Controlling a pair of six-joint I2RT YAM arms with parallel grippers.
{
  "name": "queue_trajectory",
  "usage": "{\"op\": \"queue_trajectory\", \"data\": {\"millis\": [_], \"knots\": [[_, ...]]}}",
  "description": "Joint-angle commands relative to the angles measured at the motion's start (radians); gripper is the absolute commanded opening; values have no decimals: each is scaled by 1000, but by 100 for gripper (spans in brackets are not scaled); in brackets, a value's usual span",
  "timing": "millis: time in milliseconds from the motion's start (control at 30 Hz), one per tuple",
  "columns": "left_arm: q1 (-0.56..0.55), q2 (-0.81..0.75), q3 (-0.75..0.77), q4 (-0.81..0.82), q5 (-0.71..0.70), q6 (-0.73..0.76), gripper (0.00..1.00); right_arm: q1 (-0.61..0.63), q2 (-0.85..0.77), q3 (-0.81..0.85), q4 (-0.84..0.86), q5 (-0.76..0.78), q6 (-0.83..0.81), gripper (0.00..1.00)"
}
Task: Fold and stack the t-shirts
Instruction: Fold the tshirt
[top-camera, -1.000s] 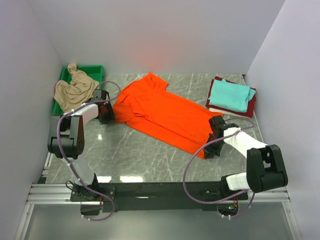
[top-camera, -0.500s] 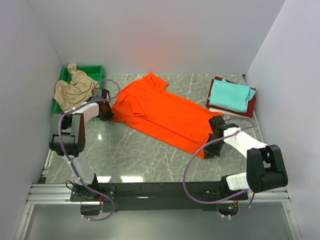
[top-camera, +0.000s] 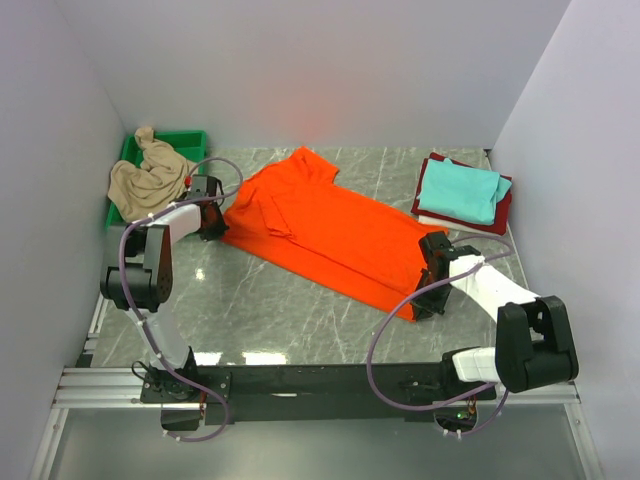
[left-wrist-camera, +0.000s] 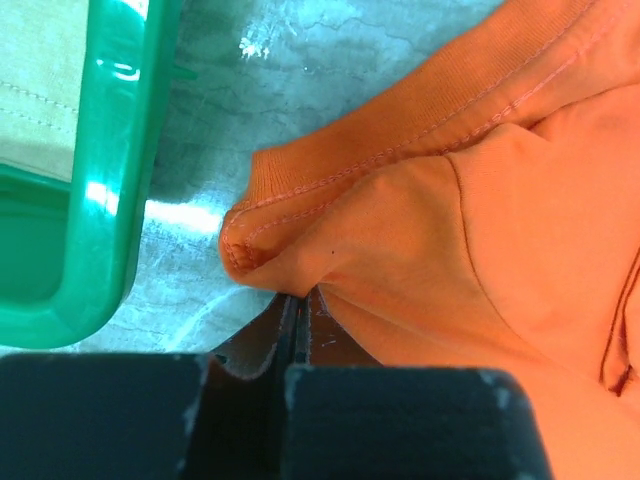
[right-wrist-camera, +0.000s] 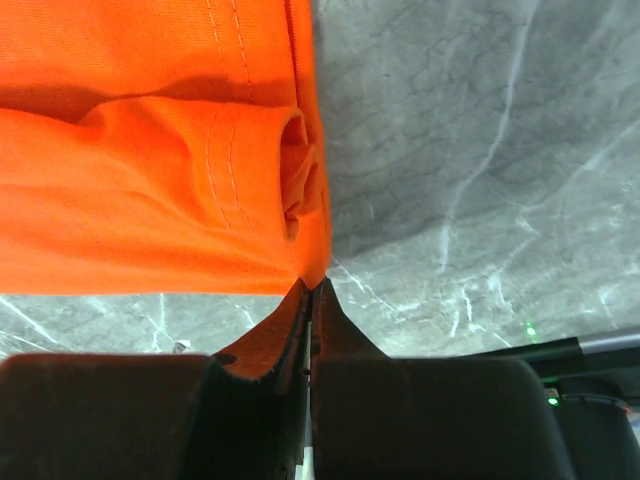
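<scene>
Orange shirt (top-camera: 320, 235) lies spread on the desk (top-camera: 270, 300). It runs diag. from far-left to near-right, w/ the collar and sleeve end at far-left and the hem end at near-right. Mostly flat, w/ a few creases near the left sleeve.

Left pincer (top-camera: 218, 228) sits at the shirt's left edge, clenched on the orange shirt. Its wrist view shows both fingers pressed together w/ a fold of cloth by the stitched collar pinched btwn them and cloth bunched just past the tips. A bare strip of desk separates that bunch from the green tray (top-camera: 190, 138).

Right pincer (top-camera: 421, 308) sits at the shirt's near-right corner, also clenched on the orange shirt. Its wrist view shows the fingers closed w/ the hem corner caught at the very tips, and the cloth puckers into a small roll just above them. Bare desk lies to the right of that corner.

The green tray is at the far-left of the desk. A beige shirt (top-camera: 150, 178) lies crumpled in it and spills over the near rim.

At far-right is a folded stack: teal shirt (top-camera: 460, 190) on top, dark red shirt (top-camera: 506, 205) under it, and a sliver of white shirt (top-camera: 432, 220) showing at the bottom. The stack is near the orange shirt's right edge; can't tell if they touch.
</scene>
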Motion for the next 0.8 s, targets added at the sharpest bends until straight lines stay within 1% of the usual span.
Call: {"op": "queue_trajectory", "data": {"millis": [0,167,267,300,333,367,400,433,467,500,533,667,767], "knots": [[-5,-23,-6,-57,-83,20,0,5,-27,36,-96,73,-19,0],[-28,-58,-25,-86,-105,13,0,5,-40,34,-110,66,-22,0],[-36,-98,-54,-88,-86,-1,6,7,-46,31,-117,55,-30,0],[-40,-109,-60,-89,-82,-3,15,7,-46,33,-120,52,-33,10],[-48,-129,-62,-92,-78,-4,21,5,-47,34,-123,50,-35,20],[-74,-136,-59,-96,-92,-3,29,8,-47,44,-127,53,-39,34],[-89,-149,-56,-108,-103,-1,42,10,-50,51,-137,56,-42,39],[-121,-150,-40,-115,-111,3,46,8,-55,70,-145,62,-44,43],[-135,-152,-30,-126,-117,2,50,10,-58,82,-153,73,-47,49],[-146,-153,-19,-143,-120,-4,55,11,-63,93,-166,76,-50,50],[-163,-153,-2,-149,-117,-7,56,11,-72,106,-171,79,-50,51],[-183,-163,24,-175,-111,-30,58,11,-109,172,-189,84,-58,52],[-192,-184,40,-188,-111,-40,59,11,-138,168,-148,49,-68,52]]}}
